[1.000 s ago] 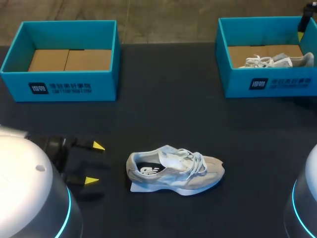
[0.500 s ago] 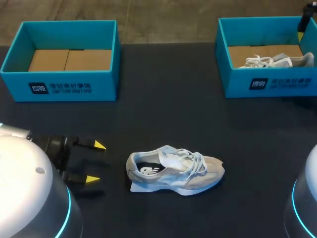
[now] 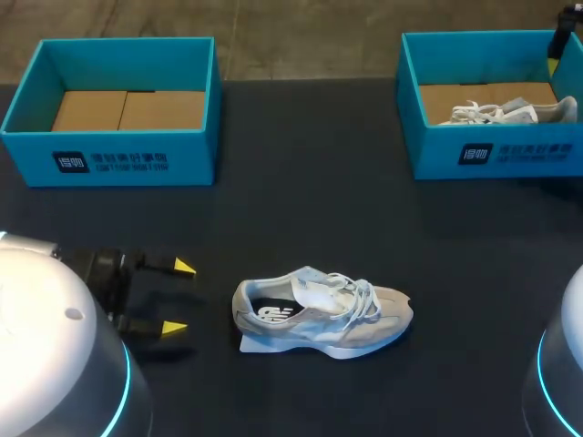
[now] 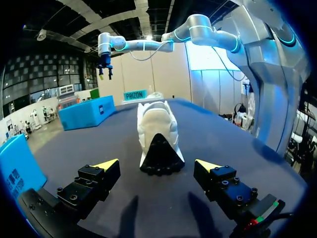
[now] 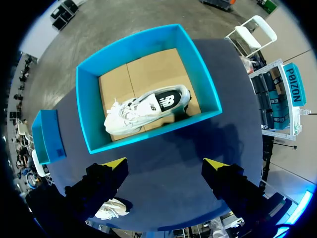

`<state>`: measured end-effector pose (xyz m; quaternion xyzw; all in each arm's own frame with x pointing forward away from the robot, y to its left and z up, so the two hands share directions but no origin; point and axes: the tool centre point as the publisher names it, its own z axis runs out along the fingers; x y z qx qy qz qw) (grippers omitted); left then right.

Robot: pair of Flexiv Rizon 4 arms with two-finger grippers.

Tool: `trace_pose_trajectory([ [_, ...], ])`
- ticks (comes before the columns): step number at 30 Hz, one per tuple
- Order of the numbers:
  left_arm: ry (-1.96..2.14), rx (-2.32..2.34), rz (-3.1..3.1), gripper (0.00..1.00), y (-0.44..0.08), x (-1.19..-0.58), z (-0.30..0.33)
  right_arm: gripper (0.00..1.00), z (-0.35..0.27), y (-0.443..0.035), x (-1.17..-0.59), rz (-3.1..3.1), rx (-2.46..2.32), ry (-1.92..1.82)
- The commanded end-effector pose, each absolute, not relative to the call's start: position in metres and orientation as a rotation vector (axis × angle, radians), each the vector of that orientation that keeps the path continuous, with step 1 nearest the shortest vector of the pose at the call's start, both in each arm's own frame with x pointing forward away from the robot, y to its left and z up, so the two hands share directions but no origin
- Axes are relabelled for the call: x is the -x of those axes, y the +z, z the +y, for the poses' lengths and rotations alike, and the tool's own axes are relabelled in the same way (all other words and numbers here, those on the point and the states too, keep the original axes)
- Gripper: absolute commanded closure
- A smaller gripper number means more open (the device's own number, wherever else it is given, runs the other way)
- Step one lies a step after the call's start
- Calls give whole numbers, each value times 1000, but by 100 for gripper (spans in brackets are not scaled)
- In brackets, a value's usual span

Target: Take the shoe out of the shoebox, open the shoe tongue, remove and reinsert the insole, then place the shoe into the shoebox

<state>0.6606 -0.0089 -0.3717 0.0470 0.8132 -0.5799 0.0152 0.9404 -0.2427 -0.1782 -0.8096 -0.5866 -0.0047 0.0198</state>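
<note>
My left end effector (image 3: 178, 298) hangs low over the surface (image 3: 301, 209) with its two yellow-tipped fingers spread wide and nothing between them. In the left wrist view, the left end effector (image 4: 157, 165) faces the shoe (image 4: 157, 130) squarely: the heel points at me and lies just ahead of the open fingers, centred between them but not touching either. From above, the shoe (image 3: 323, 314) stands on its sole near the front of the surface, toe away from my left arm, laces loose over the tongue.

I judge the shoe is already out and the step in hand is to steady it by the heel so the tongue can be pulled open. To do that well I should go straight in along the shoe's length, stay low, and close on the firm heel counter rather than the soft collar, gently enough not to push the shoe forward.

My right end effector (image 5: 166, 163), also wide open and empty, hovers high above the right shoebox (image 5: 148, 133), where a second shoe (image 5: 143, 109) lies. The left shoebox (image 3: 118, 157) holds no shoe.
</note>
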Motion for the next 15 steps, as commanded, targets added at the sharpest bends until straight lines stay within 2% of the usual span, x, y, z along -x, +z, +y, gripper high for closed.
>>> trace_pose_trajectory([
  [1, -1830, -110, 2540, 0, -374, -663, -16, 0, -242, -178, -940, -1819, 2513, -13],
  [15, -1886, -6, 2546, 0, -384, -664, -40, 0, -242, -178, -940, -1819, 2513, -13],
])
